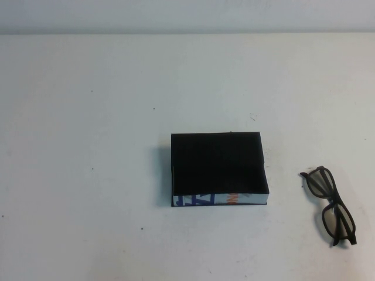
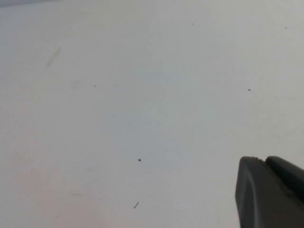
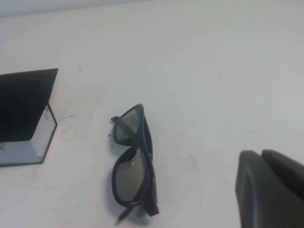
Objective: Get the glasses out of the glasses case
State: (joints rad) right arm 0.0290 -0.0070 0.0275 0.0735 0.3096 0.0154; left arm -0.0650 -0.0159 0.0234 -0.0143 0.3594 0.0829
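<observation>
On the worktop, near-right corner: the glasses (image 1: 329, 205) lie folded, lenses up, slanting toward the near edge and well apart from the glasses case (image 1: 219, 170).
Middle of the worktop, a little toward the near edge: the glasses case sits open, black inside, with its white printed wall (image 1: 221, 199) facing the near edge. Nothing shows inside it.
Task status: judged done as far as removal goes; the glasses are out of the case and resting on the bare worktop (image 1: 88, 146). Nothing is visibly left to do except perhaps parking the arms.
Left pincer (image 2: 270, 192): absent from the high view. In the left wrist view only a dark part of it shows at the frame edge, over bare worktop. It holds and touches nothing visible. It is closed.
Right pincer (image 3: 271, 187): also absent from the high view. The right wrist view shows a dark part of it at the frame edge, above the worktop, near the glasses (image 3: 133, 159) but clear of them. It grips nothing visible; it is closed.
Case in right wrist view: one corner of the glasses case (image 3: 23, 109) is visible, set apart from the glasses.
</observation>
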